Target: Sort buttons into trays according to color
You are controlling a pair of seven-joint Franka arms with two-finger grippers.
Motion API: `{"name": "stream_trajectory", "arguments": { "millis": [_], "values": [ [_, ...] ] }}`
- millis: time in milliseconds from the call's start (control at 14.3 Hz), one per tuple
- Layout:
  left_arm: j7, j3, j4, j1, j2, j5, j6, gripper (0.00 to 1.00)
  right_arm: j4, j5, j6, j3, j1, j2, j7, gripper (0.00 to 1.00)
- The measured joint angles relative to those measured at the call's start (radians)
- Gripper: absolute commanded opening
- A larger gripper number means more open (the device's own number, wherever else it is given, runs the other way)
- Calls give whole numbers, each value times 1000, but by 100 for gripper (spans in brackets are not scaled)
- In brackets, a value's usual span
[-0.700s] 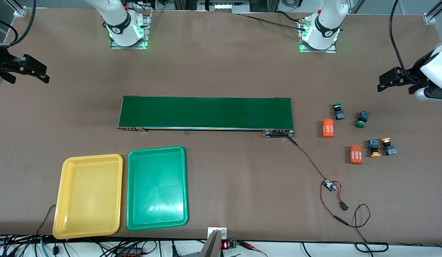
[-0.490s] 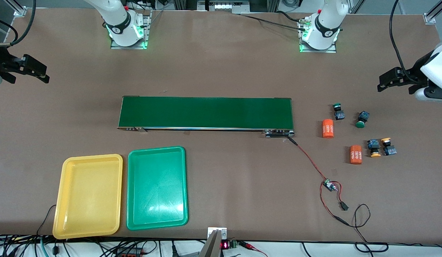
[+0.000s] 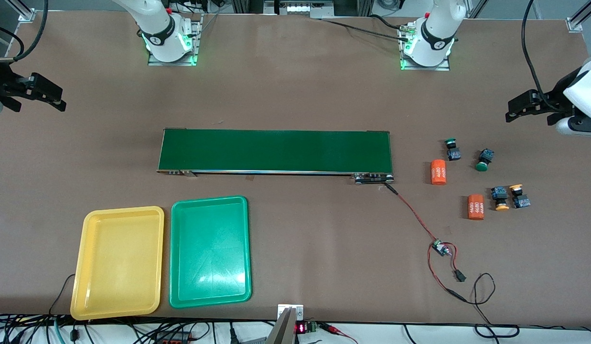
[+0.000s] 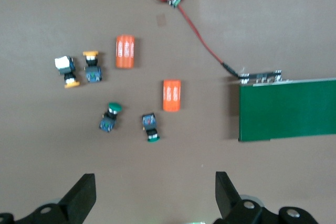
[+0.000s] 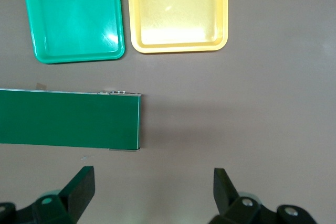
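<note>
Two green buttons [image 3: 451, 149] [image 3: 484, 160] and two yellow buttons [image 3: 499, 198] [image 3: 519, 196] lie on the table toward the left arm's end; the yellow pair is nearer the front camera. The left wrist view shows the green ones [image 4: 110, 117] [image 4: 150, 127] and the yellow ones [image 4: 92, 67] [image 4: 66, 72]. The yellow tray [image 3: 117, 262] and green tray [image 3: 210, 252] lie side by side near the front edge, toward the right arm's end. My left gripper [image 3: 528, 118] [image 4: 155, 198] hangs open over bare table beside the buttons. My right gripper [image 3: 37, 106] [image 5: 152, 192] hangs open at the table's other end.
A long dark-green conveyor belt [image 3: 275, 151] crosses the middle of the table. Two orange cylinders [image 3: 438, 172] [image 3: 476, 207] lie among the buttons. A red-and-black wire with a small board [image 3: 438, 248] runs from the belt's end toward the front edge.
</note>
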Motion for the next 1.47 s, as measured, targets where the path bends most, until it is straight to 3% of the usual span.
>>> {"name": "stream_trajectory", "arguments": {
  "millis": [350, 630, 910, 1260, 1470],
  "values": [
    [0, 8, 1, 24, 20, 0, -42, 100, 0, 0, 0, 0, 0, 0, 0, 100],
    [0, 9, 18, 34, 98, 0, -26, 100, 0, 0, 1, 0, 0, 0, 0, 100],
    [2, 11, 20, 65, 237, 2, 114, 100, -1, 0, 1, 1, 0, 0, 0, 100],
    [6, 6, 18, 66, 398, 88, 293, 100, -1, 0, 2, 1, 0, 0, 0, 100],
    [70, 6, -22, 65, 485, 130, 495, 100, -2, 0, 2, 1, 0, 0, 0, 100]
  ]
}}
